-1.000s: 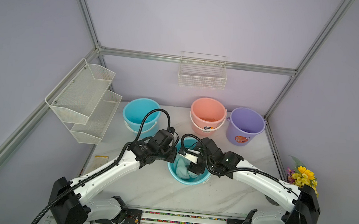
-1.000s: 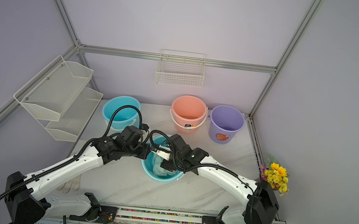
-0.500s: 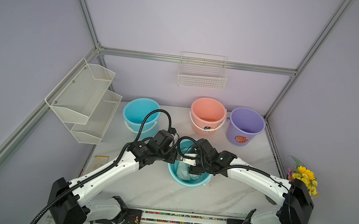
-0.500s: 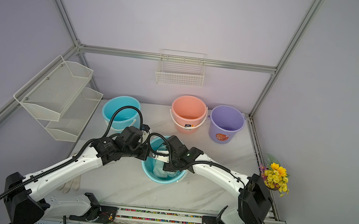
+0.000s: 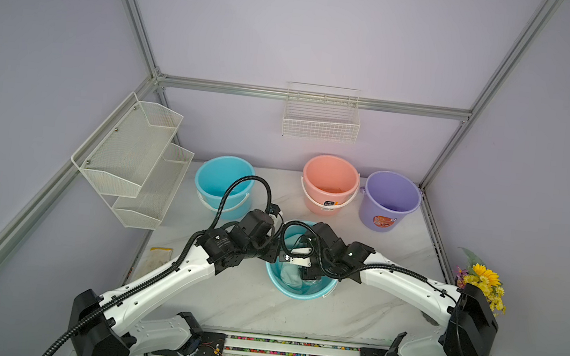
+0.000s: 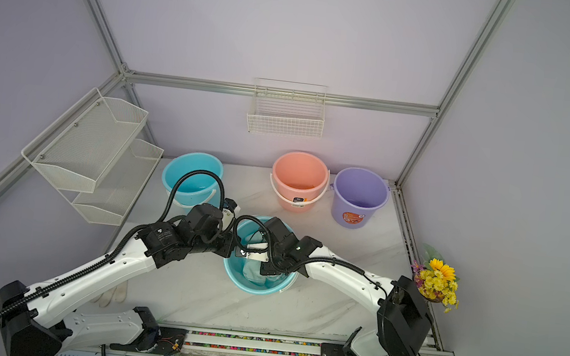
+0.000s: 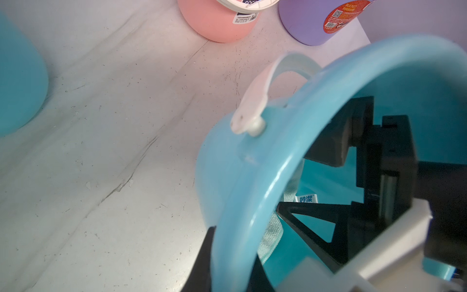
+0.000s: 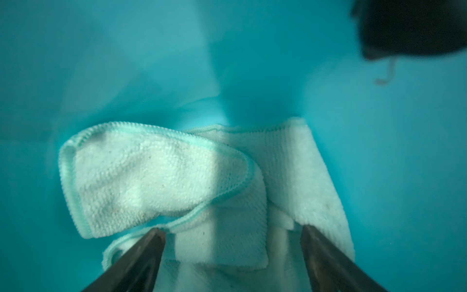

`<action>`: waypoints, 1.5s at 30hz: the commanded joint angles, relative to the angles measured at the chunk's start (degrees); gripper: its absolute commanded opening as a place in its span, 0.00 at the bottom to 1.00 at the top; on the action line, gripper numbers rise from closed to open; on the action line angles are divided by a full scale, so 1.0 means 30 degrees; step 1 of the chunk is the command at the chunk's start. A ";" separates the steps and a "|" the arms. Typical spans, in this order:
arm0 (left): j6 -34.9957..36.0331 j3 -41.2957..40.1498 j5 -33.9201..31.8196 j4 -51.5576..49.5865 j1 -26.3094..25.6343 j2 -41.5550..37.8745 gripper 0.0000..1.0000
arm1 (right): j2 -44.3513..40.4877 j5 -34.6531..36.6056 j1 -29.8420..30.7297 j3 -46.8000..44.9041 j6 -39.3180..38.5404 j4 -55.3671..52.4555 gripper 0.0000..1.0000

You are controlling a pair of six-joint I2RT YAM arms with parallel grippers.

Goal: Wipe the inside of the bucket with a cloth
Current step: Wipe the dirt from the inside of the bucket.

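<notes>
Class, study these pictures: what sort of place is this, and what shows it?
Probably a robot test cell staged as a cleaning corner: two white robot arms working at a blue bucket, more coloured buckets on the marble-look table, wire baskets on framed lilac walls.

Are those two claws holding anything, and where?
The left gripper pinches the rim of the bucket; the right gripper stands open above the cloth, holding nothing.

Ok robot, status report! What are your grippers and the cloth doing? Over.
Left gripper shut on bucket rim. Right gripper open over cloth. Cloth lies bunched inside bucket. No obstruction seen.
</notes>
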 commanded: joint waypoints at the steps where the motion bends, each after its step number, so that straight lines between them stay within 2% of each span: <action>1: 0.0557 0.0188 0.0251 0.1156 -0.0252 -0.0646 0.00 | 0.0491 -0.0733 0.0056 -0.0284 -0.0641 0.1618 0.91; 7: 0.0976 -0.0149 0.1507 0.1741 -0.0457 -0.0990 0.00 | 0.1166 -0.1676 0.0064 -0.0733 -0.0978 0.3391 0.91; 11: 0.1035 -0.0225 0.2041 0.2183 -0.0491 -0.1368 0.00 | 0.1958 -0.1831 0.0060 -0.0701 -0.0962 0.3088 0.85; 16: 0.0977 -0.0343 0.2319 0.2651 -0.0488 -0.1753 0.00 | 0.1672 -0.1962 0.0041 -0.1574 -0.0890 0.4054 0.77; 21: 0.0918 -0.0406 0.3435 0.3430 -0.0488 -0.1908 0.00 | 0.1652 -0.0373 0.0209 -0.2450 -0.1126 0.5364 0.75; 22: 0.0859 -0.0411 0.3576 0.3514 -0.0488 -0.1884 0.00 | 0.1565 -0.0036 0.0213 -0.2592 -0.1172 0.5727 0.71; 28: 0.0735 -0.0459 0.3368 0.3418 -0.0488 -0.1878 0.00 | 0.0457 0.1808 0.0189 -0.3332 -0.1060 0.7262 0.21; 31: 0.0669 -0.0574 0.3266 0.3327 -0.0488 -0.1908 0.00 | -0.0164 0.3020 0.0221 -0.3878 -0.0762 0.8564 0.09; 34: 0.0573 -0.0520 0.3524 0.3375 -0.0488 -0.1806 0.00 | -0.0779 0.3312 0.0392 -0.4385 -0.0231 0.9937 0.03; 36: 0.0595 -0.0464 0.3707 0.3419 -0.0488 -0.1761 0.00 | -0.0907 0.2315 0.0473 -0.4197 0.0214 0.9669 0.02; 42: 0.0691 -0.0322 0.3212 0.3677 -0.0476 -0.1935 0.00 | -0.0765 -0.3551 0.0540 -0.3104 0.1250 0.6351 0.00; 45: 0.0639 -0.0321 0.2393 0.3651 -0.0488 -0.2191 0.00 | -0.0480 -0.5045 0.0671 -0.2384 0.1153 0.3897 0.00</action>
